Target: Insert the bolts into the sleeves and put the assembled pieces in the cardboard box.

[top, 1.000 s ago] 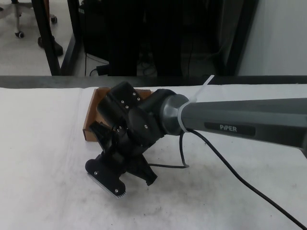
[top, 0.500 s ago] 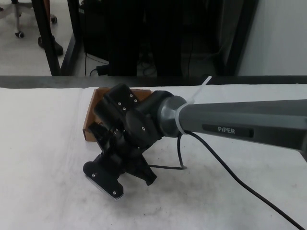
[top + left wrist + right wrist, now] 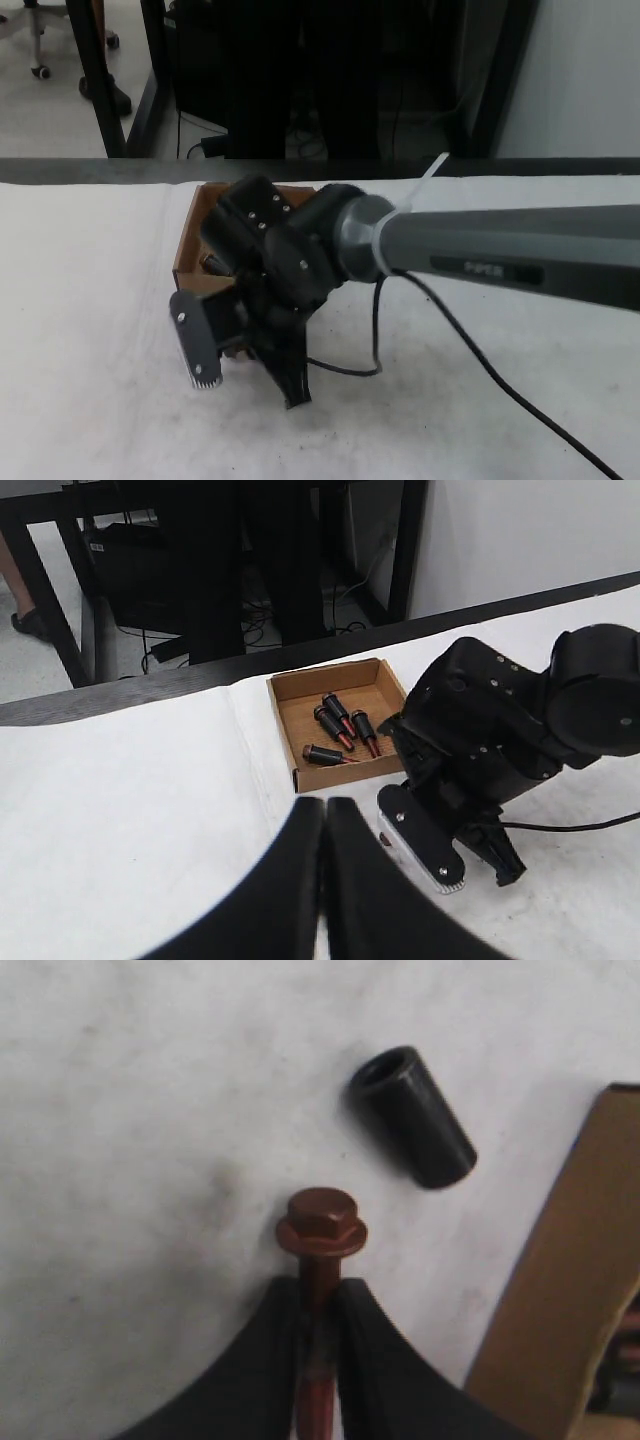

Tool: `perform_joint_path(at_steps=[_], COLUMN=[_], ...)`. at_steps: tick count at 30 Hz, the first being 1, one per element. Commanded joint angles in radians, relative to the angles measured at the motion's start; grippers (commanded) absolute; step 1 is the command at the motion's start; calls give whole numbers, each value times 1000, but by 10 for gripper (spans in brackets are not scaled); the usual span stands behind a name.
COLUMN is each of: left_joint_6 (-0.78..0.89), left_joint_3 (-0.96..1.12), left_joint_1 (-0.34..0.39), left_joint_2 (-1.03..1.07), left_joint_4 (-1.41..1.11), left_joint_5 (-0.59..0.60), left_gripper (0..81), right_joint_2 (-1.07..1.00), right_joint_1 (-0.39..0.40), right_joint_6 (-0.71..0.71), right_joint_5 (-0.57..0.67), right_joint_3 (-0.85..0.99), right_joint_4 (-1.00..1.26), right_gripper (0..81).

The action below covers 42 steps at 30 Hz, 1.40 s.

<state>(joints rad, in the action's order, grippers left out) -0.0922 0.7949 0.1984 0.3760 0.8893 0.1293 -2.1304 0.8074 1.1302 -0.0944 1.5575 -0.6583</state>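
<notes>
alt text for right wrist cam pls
The right gripper is shut on a reddish-brown hex-head bolt, held by its shank. A black sleeve lies on the white bench near the bolt's head, not touching it, beside the cardboard box.

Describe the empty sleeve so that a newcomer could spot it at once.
Start at the cardboard box on the white bench. Just outside its wall lies a short black sleeve, near the head of the copper bolt in the right gripper. Unlike the pieces inside the box, it is hollow, with no bolt in it.
</notes>
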Motion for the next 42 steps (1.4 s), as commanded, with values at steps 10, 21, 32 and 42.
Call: perform_joint_path(at_steps=[10, 21, 32, 42], left_joint_6=[149, 148, 137, 31], left_joint_3=[-2, -2, 0, 0], left_joint_1=[-2, -2, 3, 64], left_joint_2=[25, 382, 799, 1043], left_joint_4=[59, 62, -254, -316], left_joint_5=[0, 81, 157, 110], left_gripper=[8, 5, 328, 351], right_joint_2=[401, 670, 759, 765], right_joint_1=[34, 34, -16, -117], right_joint_6=[-372, -503, -571, -574], right_joint_5=[179, 300, 293, 295], right_joint_3=[0, -2, -2, -35], right_joint_4=[-308, -553, -639, -647], right_gripper=[0, 0, 0, 0])
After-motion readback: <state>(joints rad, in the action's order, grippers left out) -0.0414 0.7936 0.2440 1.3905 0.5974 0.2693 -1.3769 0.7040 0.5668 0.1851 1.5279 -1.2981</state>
